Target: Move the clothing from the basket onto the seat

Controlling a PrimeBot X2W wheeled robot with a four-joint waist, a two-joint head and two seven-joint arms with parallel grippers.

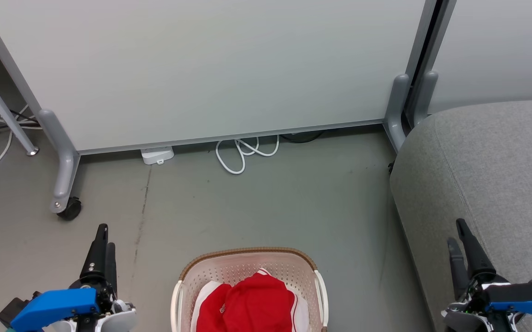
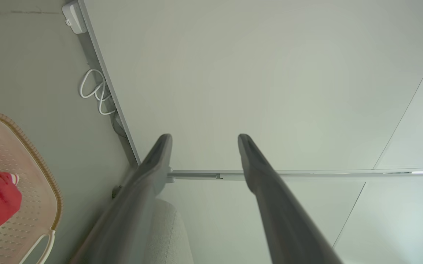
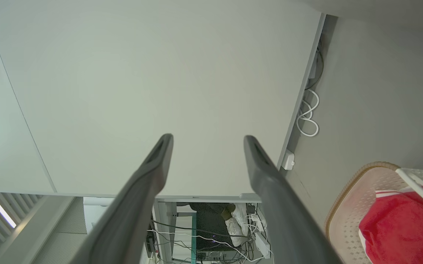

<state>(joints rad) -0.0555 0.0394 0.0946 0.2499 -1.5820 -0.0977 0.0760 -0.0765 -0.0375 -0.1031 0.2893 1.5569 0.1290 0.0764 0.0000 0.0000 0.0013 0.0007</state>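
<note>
Left claw [image 1: 106, 237]: parted, empty, over floor [image 1: 270, 207] left of basket [image 1: 247, 252].
Right claw [image 1: 455, 233]: parted, empty, over seat [image 1: 501, 161] edge.
Clothing [image 1: 257, 304]: red heap inside basket.
Basket: on floor, near seat, between claws.

- No word, number or brand can be read.
- The clothing [image 1: 257, 304], bottom centre in the basket [image 1: 247, 255], bears a small white mark, too small to read.

Left arm [image 1: 58, 304] and right arm [image 1: 519, 297] low at either side, jaws apart, empty.
</note>
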